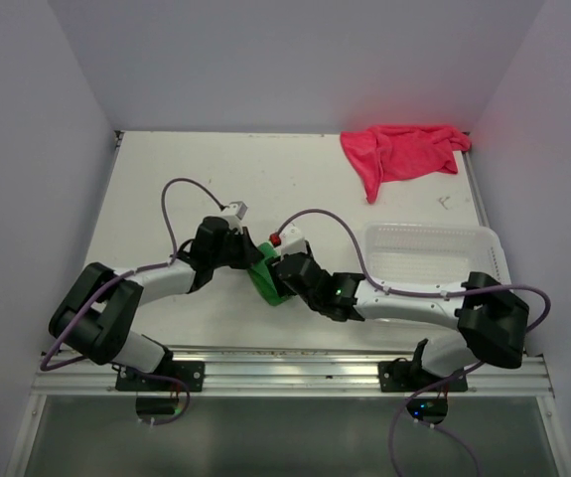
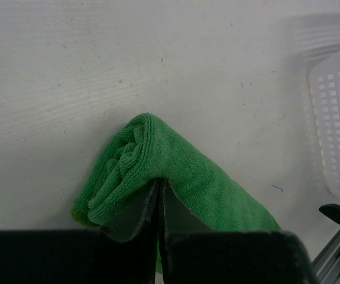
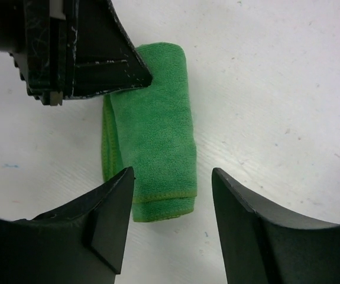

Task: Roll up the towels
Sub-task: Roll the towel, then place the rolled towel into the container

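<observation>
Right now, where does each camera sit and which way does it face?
Top external: above and behind, facing down at the table; left arm and right arm show.
Left wrist: on the left arm, facing past the shut left gripper to the green towel.
Right wrist: on the right arm, facing down through the open right gripper.
Shared: all show the green towel.

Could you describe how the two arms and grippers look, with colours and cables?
The left arm and right arm have white links and black joints. A thin mauve cable loops along each. The right gripper has broad black tapered fingers; the left gripper is black too, scratched.
</observation>
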Robot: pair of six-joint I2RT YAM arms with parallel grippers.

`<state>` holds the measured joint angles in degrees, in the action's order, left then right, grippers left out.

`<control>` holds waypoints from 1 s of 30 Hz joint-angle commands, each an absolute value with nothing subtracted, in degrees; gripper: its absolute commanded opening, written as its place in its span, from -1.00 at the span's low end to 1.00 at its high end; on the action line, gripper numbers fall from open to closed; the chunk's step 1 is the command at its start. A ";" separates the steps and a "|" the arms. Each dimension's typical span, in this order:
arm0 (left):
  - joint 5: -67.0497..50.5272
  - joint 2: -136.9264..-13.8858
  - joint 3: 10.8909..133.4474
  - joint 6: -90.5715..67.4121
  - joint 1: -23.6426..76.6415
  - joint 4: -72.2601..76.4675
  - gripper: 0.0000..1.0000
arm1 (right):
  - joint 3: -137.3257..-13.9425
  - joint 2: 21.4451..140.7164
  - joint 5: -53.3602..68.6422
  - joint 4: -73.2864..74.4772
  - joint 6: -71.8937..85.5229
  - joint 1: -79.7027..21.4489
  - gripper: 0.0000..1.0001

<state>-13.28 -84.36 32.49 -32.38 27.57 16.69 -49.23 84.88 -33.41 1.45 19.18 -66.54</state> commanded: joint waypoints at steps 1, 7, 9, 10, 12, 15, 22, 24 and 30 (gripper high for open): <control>-10.28 -84.20 30.41 -31.90 27.77 13.89 -0.89 | -47.29 80.87 -22.89 -2.72 27.04 -63.12 0.18; -9.76 -83.50 29.71 -32.34 27.77 13.71 -0.89 | -44.04 81.29 -12.31 -6.15 35.67 -55.90 0.22; -9.58 -83.23 29.44 -32.43 27.77 13.62 -0.89 | -43.34 82.17 -10.55 -6.50 36.47 -55.11 0.23; -9.58 -82.97 29.18 -32.43 27.77 13.54 -0.89 | -43.16 83.22 -10.20 -6.85 37.26 -54.85 0.25; -9.49 -82.79 28.92 -32.52 27.77 13.45 -0.89 | -42.19 84.46 -8.71 -7.90 37.97 -54.32 0.25; -9.14 -82.09 28.13 -32.78 27.77 13.45 -0.90 | -41.05 87.36 -5.73 -10.36 39.55 -54.14 0.26; -8.70 -81.04 26.46 -33.57 27.77 13.62 -0.90 | -40.17 92.20 -4.92 -12.39 41.05 -54.05 0.28; -8.70 -80.77 26.46 -33.57 27.77 13.54 -0.90 | -40.25 92.55 -5.53 -11.70 40.17 -54.14 0.25; -8.88 -80.51 27.94 -33.57 27.77 13.10 -0.89 | -41.04 90.88 -9.04 -9.77 35.17 -55.98 -0.47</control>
